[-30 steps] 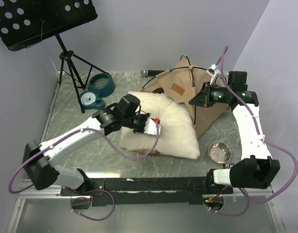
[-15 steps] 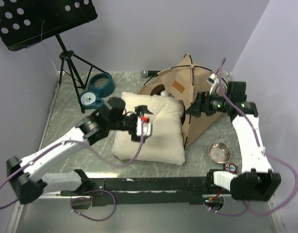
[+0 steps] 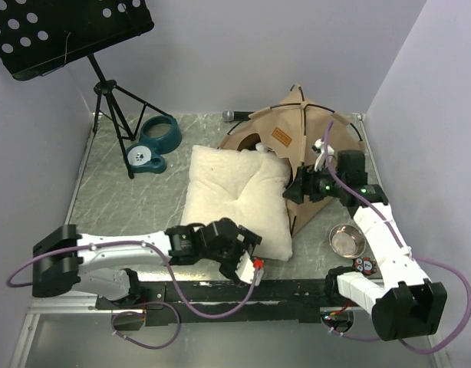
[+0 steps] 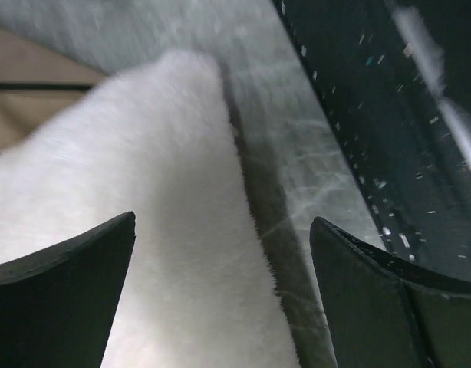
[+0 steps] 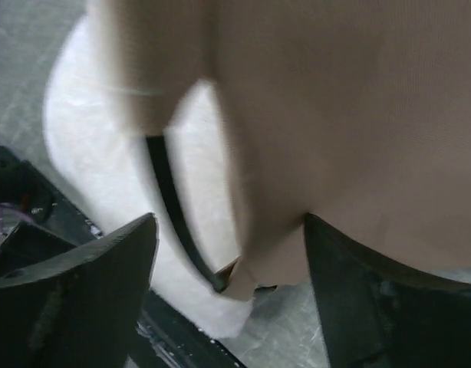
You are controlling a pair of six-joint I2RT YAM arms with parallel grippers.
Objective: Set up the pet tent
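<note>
1. The pet tent [image 3: 301,134] stands on the desk [image 3: 113,207] in the upper right of the top view.
2. The white cushion [image 3: 235,199] lies just left of it, with 1 corner at the arched doorway.
3. The left pincer [image 3: 247,264] is released and holds nothing, at the lower edge of the cushion.
4. The right pincer [image 3: 298,188] is also released, close to the lower edge of the tent.

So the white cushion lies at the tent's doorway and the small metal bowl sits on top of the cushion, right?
Not on the cushion. The top external view shows the metal bowl on the table, apart from the cushion, to its right. The cushion does lie at the pet tent's doorway.
</note>
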